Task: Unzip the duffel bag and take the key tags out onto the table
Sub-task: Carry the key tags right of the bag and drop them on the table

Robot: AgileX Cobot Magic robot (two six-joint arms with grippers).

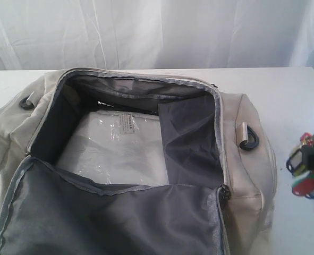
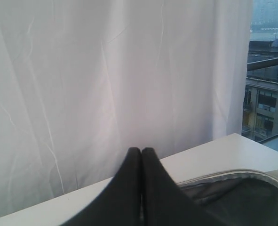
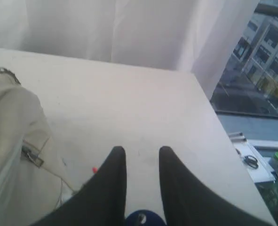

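Matt cream-white cloth forms the large duffel bag (image 1: pixel 249 183), with a faintly sheeny dark grey lining (image 1: pixel 109 223) inside, crinkled glossy clear plastic wraps the flat white packet (image 1: pixel 119 151), and the small coloured key tags (image 1: pixel 304 187) look like shiny plastic.

- No words, brands or numbers can be read from here.
- A small printed label (image 1: pixel 127 123) sits on the clear-wrapped white packet (image 1: pixel 114 154) inside the duffel bag (image 1: pixel 247 183); its print is too tiny to read.

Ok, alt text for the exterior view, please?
A large cream-white fabric duffel bag lies unzipped on a white table, its dark grey lining and a clear plastic-wrapped white packet showing. At the frame's right edge, the right arm's black pincer holds a bunch of coloured plastic key tags beside the bag.
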